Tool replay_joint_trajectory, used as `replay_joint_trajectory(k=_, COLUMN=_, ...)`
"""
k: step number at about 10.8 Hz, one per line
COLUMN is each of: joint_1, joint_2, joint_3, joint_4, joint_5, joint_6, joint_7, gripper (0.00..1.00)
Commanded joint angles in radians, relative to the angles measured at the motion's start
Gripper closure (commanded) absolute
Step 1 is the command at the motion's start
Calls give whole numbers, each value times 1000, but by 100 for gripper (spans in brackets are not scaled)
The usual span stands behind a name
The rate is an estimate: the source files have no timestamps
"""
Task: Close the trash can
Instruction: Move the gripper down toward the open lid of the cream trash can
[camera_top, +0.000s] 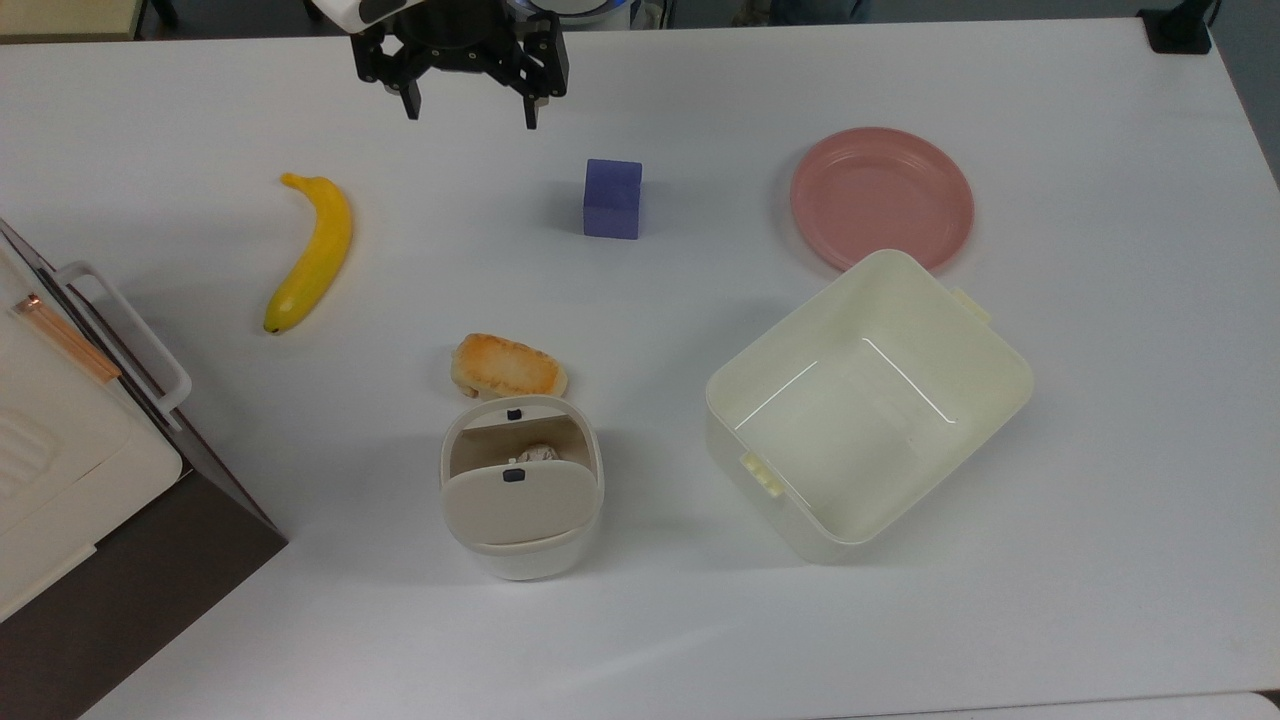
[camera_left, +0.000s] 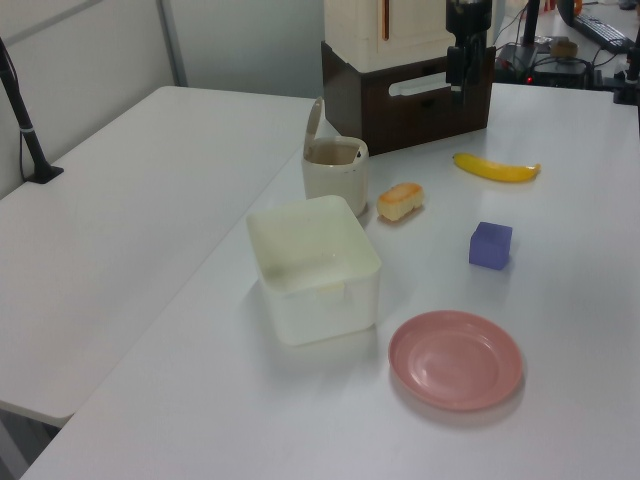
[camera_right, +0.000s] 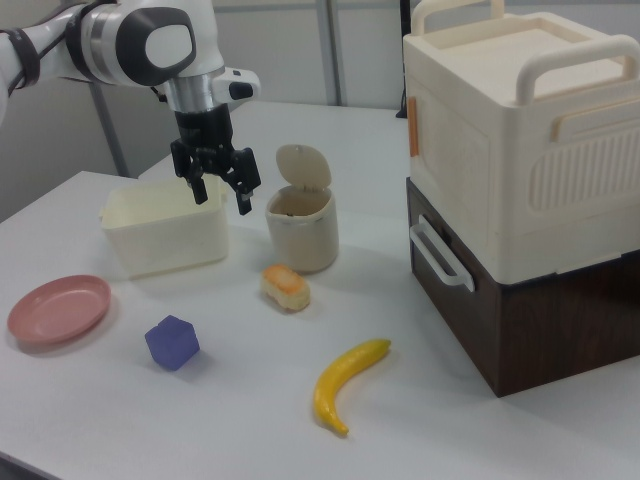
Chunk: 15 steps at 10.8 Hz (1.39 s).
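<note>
One small off-white plastic trash can (camera_top: 520, 490) stands open near the middle of a smooth white table (camera_top: 700, 620), its beige rounded-square lid (camera_top: 515, 505) tipped up on its hinge and a small dark button (camera_top: 514, 413) showing at the rim. In the top view, something pale and crumpled (camera_top: 537, 454) lies inside; what it is cannot be told. Just beside the can, on its far side in the top view, rests a golden, toasted-looking piece of bread (camera_top: 507, 367).

To the top view's right sits a larger lidless cream tub (camera_top: 868, 405), rectangular with rounded corners and glossy walls, and beyond it a flat, round pink plate (camera_top: 882, 197), its near edge tucked behind the tub's rim. A matte purple cube (camera_top: 612, 198) stands near the table's centre, well apart from the can, and a curved yellow banana (camera_top: 310, 252) lies toward the top view's left.

The arm's black two-finger gripper (camera_top: 467, 108) hangs above the table at the far edge of the top view, fingers spread apart and grasping nothing, well apart from the can. In the right view, the gripper (camera_right: 222, 200) hovers in front of the tub, to the right view's left of the can.

At the top view's left edge stands a boxy cream plastic case (camera_right: 520, 130) with moulded handles, stacked on a dark brown base (camera_right: 530, 320).
</note>
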Motion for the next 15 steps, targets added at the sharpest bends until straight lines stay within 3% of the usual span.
replay_joint_trajectory(k=1, joint_1=3, joint_2=20, joint_3=8, joint_4=-9, joint_5=18, joint_6=78, joint_7=22, gripper=0)
replay_joint_trajectory(k=10, joint_1=7, joint_2=37, joint_3=8, joint_4=-13, joint_5=18, joint_6=89, joint_7=20, gripper=0)
replay_joint_trajectory(k=11, joint_1=7, joint_2=40, joint_3=10, joint_4=-13, joint_5=18, joint_6=106, joint_7=22, gripper=3)
replay_joint_trajectory(k=12, joint_1=5, joint_2=42, joint_3=10, joint_4=-13, joint_5=20, joint_6=124, joint_7=22, gripper=16)
replay_joint_trajectory(k=15, joint_1=2, joint_2=55, joint_3=10, joint_4=-7, joint_5=35, joint_6=230, joint_7=22, gripper=80)
